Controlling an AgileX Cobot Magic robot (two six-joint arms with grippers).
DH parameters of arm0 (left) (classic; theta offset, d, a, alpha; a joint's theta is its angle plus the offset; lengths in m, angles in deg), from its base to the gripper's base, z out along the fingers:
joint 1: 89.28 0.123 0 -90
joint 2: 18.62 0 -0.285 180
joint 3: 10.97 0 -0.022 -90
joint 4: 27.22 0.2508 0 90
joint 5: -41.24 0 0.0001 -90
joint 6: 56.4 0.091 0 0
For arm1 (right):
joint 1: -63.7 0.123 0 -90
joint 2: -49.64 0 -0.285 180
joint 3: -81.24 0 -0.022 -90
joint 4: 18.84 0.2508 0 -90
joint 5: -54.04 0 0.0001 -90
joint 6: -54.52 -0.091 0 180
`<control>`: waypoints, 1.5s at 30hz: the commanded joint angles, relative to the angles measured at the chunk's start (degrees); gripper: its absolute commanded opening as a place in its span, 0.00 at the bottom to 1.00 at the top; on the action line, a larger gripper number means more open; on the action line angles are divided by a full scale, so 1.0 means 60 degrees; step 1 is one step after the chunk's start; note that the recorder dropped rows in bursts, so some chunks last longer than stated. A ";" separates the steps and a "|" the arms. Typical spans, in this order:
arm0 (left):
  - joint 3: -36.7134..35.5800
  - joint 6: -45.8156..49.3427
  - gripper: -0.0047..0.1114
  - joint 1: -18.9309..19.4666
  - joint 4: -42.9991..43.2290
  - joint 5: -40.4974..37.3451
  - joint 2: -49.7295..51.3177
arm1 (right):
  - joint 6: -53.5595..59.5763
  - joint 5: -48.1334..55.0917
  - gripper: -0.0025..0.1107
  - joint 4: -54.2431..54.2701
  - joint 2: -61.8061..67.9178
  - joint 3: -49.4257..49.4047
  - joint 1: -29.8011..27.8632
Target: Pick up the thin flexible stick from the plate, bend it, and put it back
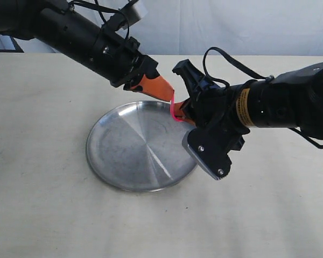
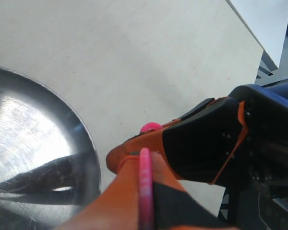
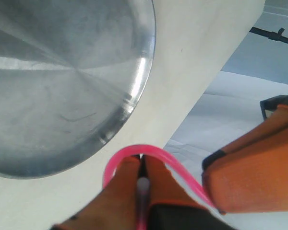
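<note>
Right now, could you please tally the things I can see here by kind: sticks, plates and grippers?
1 pink stick, bent in a loop between the two grippers
1 metal plate
2 grippers: left gripper and right gripper
Total: 4

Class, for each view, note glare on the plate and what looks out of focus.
Exterior view: sharp, with pale glare streaks fanning across the plate. Left wrist view: a blown-out white patch on the plate; the thin flexible stick is soft. Right wrist view: glare along the rim; stick blurred.
</note>
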 commanded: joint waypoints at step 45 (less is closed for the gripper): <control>0.0225 -0.2174 0.04 0.0001 -0.4512 0.1875 -0.0054 | 0.0298 -0.1571 0.01 -0.0524 0.0066 -0.0166 0.0294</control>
